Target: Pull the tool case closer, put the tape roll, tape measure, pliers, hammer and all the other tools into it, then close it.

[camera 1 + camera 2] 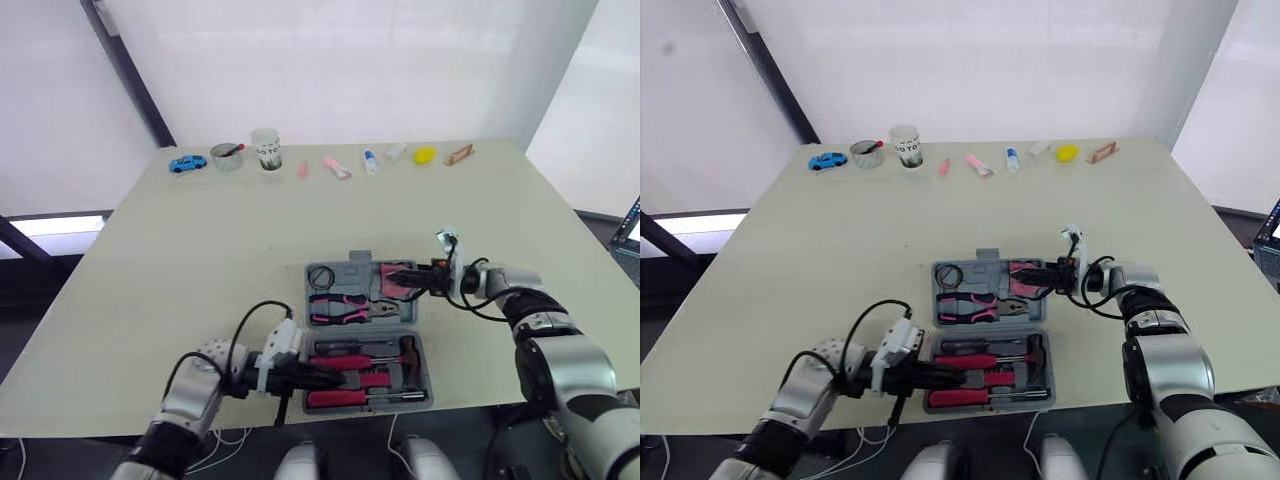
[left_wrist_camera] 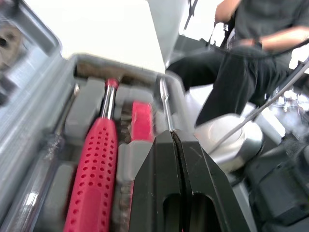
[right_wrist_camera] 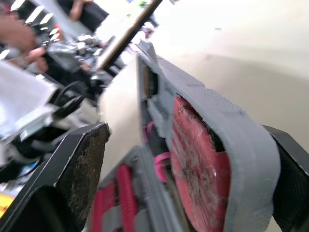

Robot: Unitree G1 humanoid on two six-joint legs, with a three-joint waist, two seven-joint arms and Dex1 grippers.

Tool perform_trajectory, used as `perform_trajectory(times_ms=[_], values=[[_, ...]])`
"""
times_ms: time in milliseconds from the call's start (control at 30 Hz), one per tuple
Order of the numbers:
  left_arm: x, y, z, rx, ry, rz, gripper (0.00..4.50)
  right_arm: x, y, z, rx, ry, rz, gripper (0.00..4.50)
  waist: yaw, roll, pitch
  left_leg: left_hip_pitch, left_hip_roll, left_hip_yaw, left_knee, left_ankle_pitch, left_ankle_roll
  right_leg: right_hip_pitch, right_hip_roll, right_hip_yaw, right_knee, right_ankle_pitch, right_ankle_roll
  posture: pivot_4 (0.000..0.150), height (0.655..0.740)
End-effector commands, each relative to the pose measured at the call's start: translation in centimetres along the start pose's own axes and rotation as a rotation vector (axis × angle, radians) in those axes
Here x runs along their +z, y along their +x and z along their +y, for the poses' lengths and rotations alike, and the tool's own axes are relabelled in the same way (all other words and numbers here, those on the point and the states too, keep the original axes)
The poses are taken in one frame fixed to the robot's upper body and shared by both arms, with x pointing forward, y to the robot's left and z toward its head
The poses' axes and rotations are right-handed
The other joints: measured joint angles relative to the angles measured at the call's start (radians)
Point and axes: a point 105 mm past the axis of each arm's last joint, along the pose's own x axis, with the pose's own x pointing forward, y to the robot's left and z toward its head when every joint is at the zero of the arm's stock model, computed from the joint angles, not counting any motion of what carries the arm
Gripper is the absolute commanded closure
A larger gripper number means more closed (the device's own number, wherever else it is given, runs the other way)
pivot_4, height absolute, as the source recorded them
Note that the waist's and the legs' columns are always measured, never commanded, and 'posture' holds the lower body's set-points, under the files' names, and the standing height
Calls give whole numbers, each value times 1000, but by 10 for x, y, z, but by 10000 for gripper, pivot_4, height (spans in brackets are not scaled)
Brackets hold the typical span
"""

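— Lying open, is that case (image 1: pixel 348 268)?
— Yes, near the table's (image 1: pixel 200 250) front edge, its halves one behind the other, hinge running left to right. The hammer (image 1: pixel 350 361) and pliers (image 1: pixel 340 308) lie crosswise, handles to the left.
— And the grippers?
— The left gripper (image 1: pixel 330 378) has its fingers pressed together, tips over the near half. The right gripper (image 1: pixel 392 279) is spread, straddling the far half's right wall beside the red tape measure (image 3: pixel 200 169).
— The room?
— Cream table, white walls, a toy car (image 1: pixel 186 163) and cup (image 1: pixel 266 148) along the far edge.

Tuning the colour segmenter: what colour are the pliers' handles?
The pliers have pink and black handles; clearest in the left eye view.
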Motion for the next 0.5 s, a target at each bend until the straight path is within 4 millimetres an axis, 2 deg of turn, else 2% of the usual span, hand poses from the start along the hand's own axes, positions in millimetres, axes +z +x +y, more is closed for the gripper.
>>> perform_trajectory(times_ms=[33,167,267,367,467,500], values=[[17,-37,-10,49,-8,-21,45000,9,-4,29,134,-52,23,386,0,0,0,0,0,0,-1,0,0,0,0,0,-1,0,0,1500,7400],[19,-77,-19,153,-49,16,45000,2,-15,59,201,-69,51,386,3,0,0,0,0,-1,-4,0,0,-2,-2,-1,-2,-1,-1,1500,7400],[18,-109,-21,278,-83,40,45000,-6,-30,81,193,-95,52,386,8,0,1,-1,1,-2,-5,0,0,-2,-2,-2,-3,-1,-1,1500,7400],[17,-136,-16,437,-73,53,45000,-18,-50,94,75,-172,39,386,15,0,1,-1,0,-3,-5,0,0,-1,-4,-3,-4,-2,-1,1500,7400],[18,-154,-6,593,-19,55,45000,-28,-72,96,-105,-255,3,386,28,-1,1,-1,0,-2,-5,0,0,-1,-4,-4,-5,-2,-2,1500,7400],[18,-159,-2,640,11,67,42431,-33,-83,98,-164,-253,-6,45,31,-1,1,-1,-1,-3,-5,0,0,0,-4,-4,-5,-2,-1,1500,7400]])
